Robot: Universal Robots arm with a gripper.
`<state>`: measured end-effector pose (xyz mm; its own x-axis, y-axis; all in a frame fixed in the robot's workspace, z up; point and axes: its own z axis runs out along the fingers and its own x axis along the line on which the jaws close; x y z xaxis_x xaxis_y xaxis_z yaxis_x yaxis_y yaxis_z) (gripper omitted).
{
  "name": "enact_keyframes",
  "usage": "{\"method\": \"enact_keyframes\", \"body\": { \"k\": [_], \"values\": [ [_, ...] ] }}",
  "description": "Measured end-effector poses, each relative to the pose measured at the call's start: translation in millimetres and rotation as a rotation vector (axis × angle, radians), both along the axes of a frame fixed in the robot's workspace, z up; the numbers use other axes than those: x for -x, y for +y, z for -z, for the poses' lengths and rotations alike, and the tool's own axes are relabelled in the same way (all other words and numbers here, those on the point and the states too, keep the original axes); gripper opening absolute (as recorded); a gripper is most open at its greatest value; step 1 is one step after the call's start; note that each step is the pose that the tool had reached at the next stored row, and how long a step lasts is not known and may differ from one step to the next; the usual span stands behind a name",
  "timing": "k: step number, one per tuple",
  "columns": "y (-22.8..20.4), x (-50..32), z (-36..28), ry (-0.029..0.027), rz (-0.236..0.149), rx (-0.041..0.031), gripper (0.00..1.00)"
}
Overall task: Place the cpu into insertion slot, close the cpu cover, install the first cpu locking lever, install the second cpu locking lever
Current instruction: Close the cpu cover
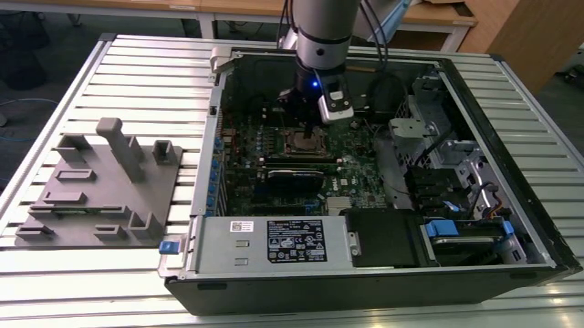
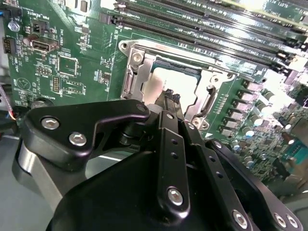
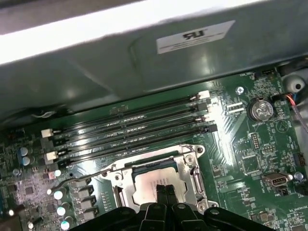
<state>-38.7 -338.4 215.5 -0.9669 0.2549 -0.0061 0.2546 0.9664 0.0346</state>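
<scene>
First wrist view: black hand (image 3: pixel 161 190) pressed together, tips over the dull silver square cpu (image 3: pixel 146 185). Ringed by the shiny metal cpu cover (image 3: pixel 195 175), lying flat.

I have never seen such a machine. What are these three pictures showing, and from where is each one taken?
It is one robot arm working inside an open black computer case on a slatted metal table. One camera stands apart and sees everything; two ride near the arm's wrist, looking past its black tool. The tool is shut, holding nothing, over the flat silver-grey square cpu, which lies inside its thin silver frame cover on the green motherboard. A grey tray lies beside the case.
</scene>
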Motion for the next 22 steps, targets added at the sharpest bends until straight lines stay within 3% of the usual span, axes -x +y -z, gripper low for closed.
{"method": "enact_keyframes", "body": {
  "k": [10, 22],
  "values": [
    [-2.2, 3.7, 1.4, -0.0024, -0.063, 0.0000, 0.11],
    [-3.3, 4.2, -0.7, -0.0026, -0.066, 0.0003, 0.11]
  ]
}}
